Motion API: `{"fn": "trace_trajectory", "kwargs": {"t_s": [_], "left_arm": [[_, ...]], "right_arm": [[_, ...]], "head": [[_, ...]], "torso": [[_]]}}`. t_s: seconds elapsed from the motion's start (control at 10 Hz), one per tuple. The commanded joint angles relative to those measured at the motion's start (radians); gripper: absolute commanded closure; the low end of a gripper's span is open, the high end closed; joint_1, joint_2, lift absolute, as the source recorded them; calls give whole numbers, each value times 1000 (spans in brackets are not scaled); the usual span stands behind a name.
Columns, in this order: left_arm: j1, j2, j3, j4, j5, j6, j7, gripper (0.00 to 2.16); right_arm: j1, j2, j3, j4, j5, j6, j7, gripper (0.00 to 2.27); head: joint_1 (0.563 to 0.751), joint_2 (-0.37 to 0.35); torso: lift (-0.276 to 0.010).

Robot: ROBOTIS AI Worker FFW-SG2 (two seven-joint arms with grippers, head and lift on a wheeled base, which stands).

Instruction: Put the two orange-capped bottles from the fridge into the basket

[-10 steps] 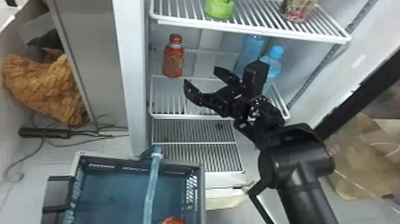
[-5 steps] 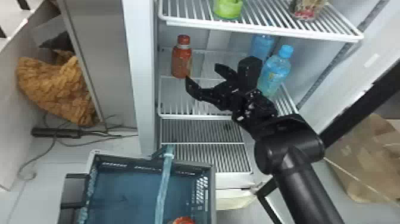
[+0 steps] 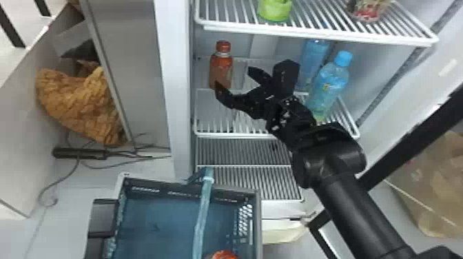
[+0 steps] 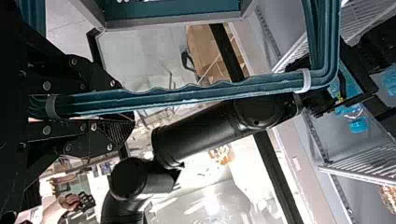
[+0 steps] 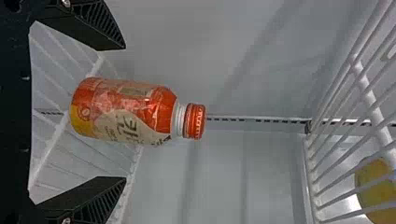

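An orange-capped bottle (image 3: 221, 70) stands on the fridge's middle shelf (image 3: 241, 135), near the left wall. My right gripper (image 3: 237, 81) is open just in front of it and to its right. In the right wrist view the bottle (image 5: 123, 112) lies between the spread fingers of my right gripper (image 5: 122, 112), which do not press on it. Another orange cap (image 3: 224, 255) shows inside the basket (image 3: 259, 220) at the bottom edge. The left wrist view has my left gripper (image 4: 122, 108) shut on the teal basket handle (image 4: 201, 93).
Two blue bottles (image 3: 329, 84) stand right of my right gripper. Above is a wire shelf (image 3: 317, 34) with a green container (image 3: 275, 9) and a jar (image 3: 368, 10). The fridge's side wall (image 3: 175, 86) rises left of the bottle.
In the head view the fridge and basket have shifted right. My right gripper, open throughout, has come closer to the orange-capped bottle on the shelf.
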Motion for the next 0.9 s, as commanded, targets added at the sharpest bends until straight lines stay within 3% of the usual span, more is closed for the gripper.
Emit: {"fn": "trace_trajectory", "kwargs": {"t_s": [0.0,0.8], "left_arm": [[0,-1,-2,1,1,-2,0,1202],[-20,-1,-16,13,-1,-2,0,1202]], "right_arm": [[-31,2,26,49,-8,-40,-7,39],[-161,5,125,257,-86,-128,-27,22]], "head": [[695,-142],[695,-133]], "torso": [[-235],[-235]]}}
